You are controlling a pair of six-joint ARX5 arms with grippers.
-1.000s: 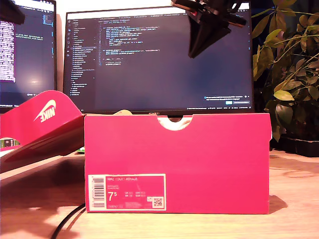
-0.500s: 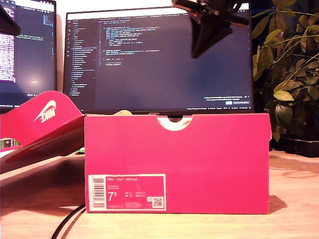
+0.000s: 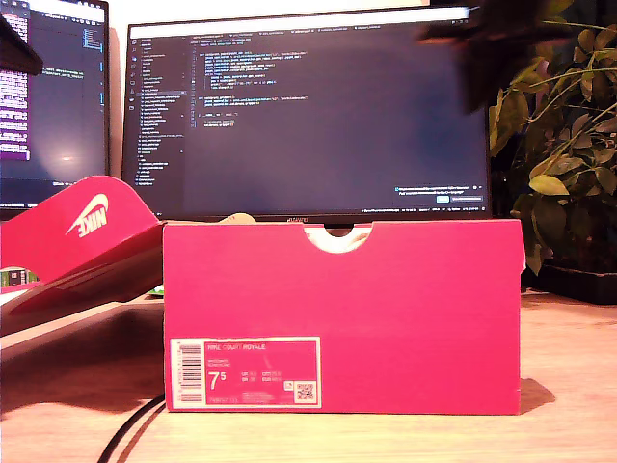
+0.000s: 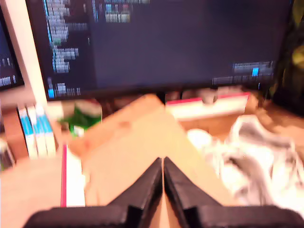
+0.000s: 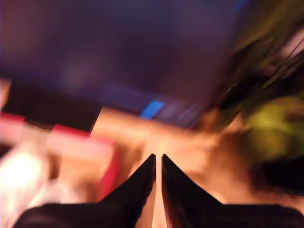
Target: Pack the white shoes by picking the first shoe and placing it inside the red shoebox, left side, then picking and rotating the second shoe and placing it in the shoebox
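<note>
The red shoebox (image 3: 342,318) stands in the middle of the exterior view, its white label toward the camera. Something white (image 3: 337,239) shows through the notch in its top edge. No shoe is plainly visible. My first gripper (image 4: 163,164) is shut with nothing between its fingers, and it hovers over brown cardboard. A blurred white crumpled mass (image 4: 251,152) lies beyond it; whether that is a shoe or paper is unclear. My second gripper (image 5: 158,160) is shut and empty, in a heavily smeared view, with a red box edge (image 5: 80,142) and a white blur (image 5: 19,175) to one side.
The red lid (image 3: 92,236) with its white swoosh leans at the exterior view's left. Two monitors (image 3: 308,116) stand behind the box and a plant (image 3: 564,145) at the exterior view's right. A blurred dark arm (image 3: 482,48) hangs at that view's top right, and another arm (image 3: 14,43) shows at its top left.
The dark arm above the box has swung toward the exterior view's right and is now motion-blurred. The arm in the top left corner has shifted slightly. The box and lid have not moved.
</note>
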